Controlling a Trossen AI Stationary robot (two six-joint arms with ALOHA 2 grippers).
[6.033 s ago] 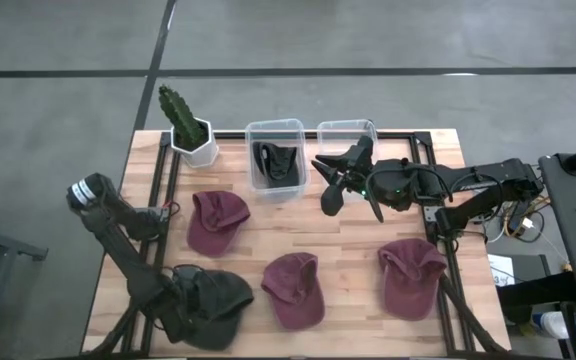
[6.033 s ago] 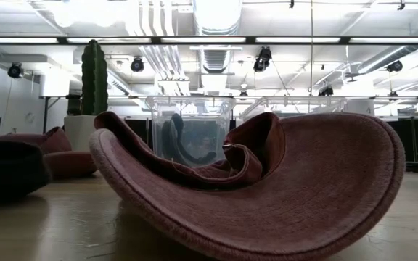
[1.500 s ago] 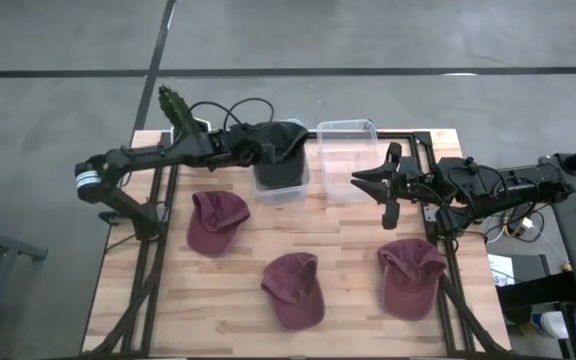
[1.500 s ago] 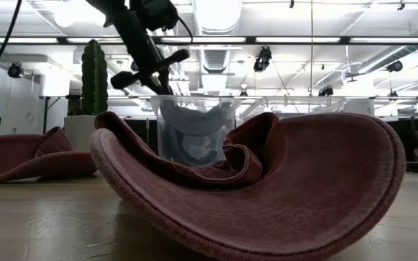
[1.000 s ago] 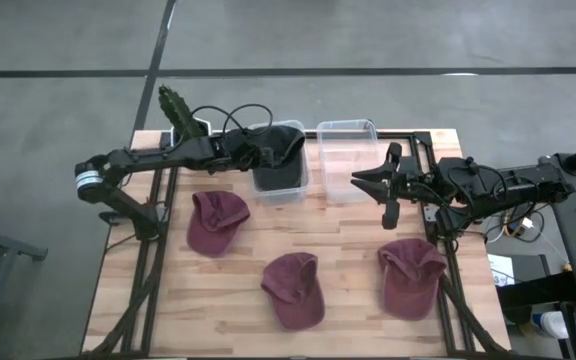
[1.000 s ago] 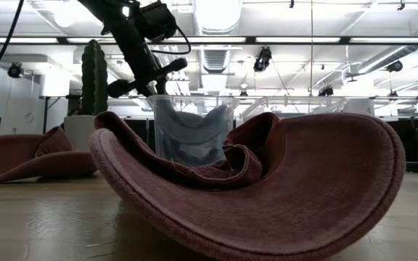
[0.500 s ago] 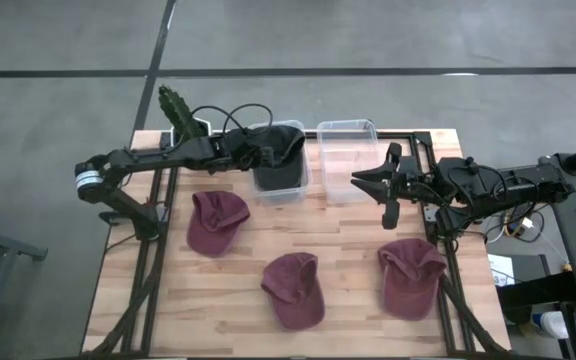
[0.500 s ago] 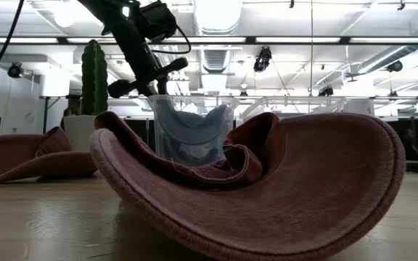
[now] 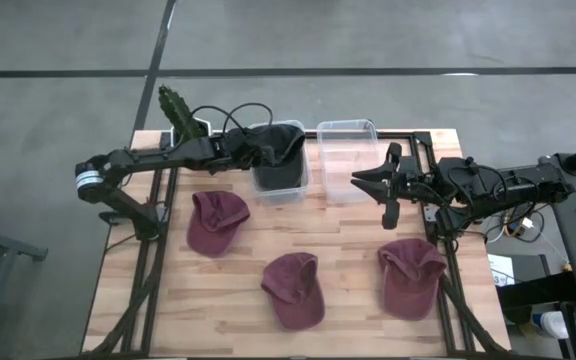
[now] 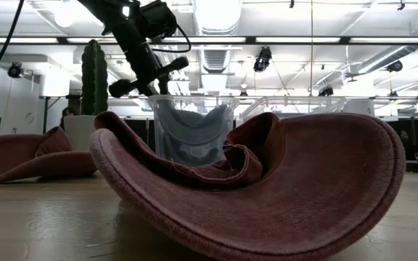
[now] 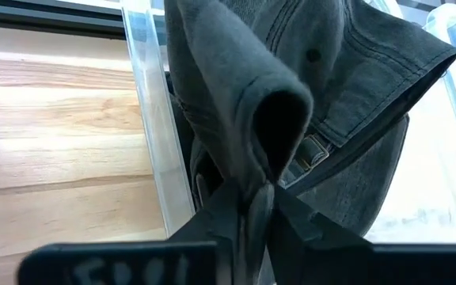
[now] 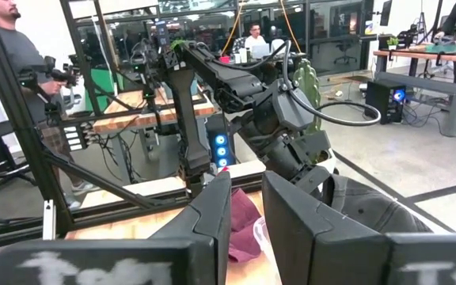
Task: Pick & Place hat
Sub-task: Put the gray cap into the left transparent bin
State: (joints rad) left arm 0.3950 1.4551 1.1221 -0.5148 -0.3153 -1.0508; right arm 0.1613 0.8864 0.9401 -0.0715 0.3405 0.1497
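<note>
A dark grey hat (image 9: 280, 150) sits partly inside the left clear bin (image 9: 278, 188) at the table's far edge, its brim drooping into the bin (image 10: 191, 134). My left gripper (image 9: 251, 152) reaches over the bin's left rim and is shut on the hat's cloth (image 11: 315, 79). My right gripper (image 9: 358, 178) hovers near the empty right clear bin (image 9: 346, 160). Its fingers (image 12: 212, 222) stand a narrow gap apart with nothing between them. Three maroon hats (image 9: 216, 220) (image 9: 293, 290) (image 9: 411, 275) lie flat on the table. My left gripper pinches a raised fold of the hat's crown cloth (image 11: 253, 170) between its two fingers, close to the back strap's buckle (image 11: 315, 150). The fingers slant down from the table's left. The hat's lower part hangs inside the bin and its crown (image 11: 402, 55) spreads over the bin's top.
A cactus in a white pot (image 9: 190, 128) stands at the far left corner, just behind my left arm. The nearest maroon hat (image 10: 267, 188) fills the low view. People and desks show in the room beyond the table.
</note>
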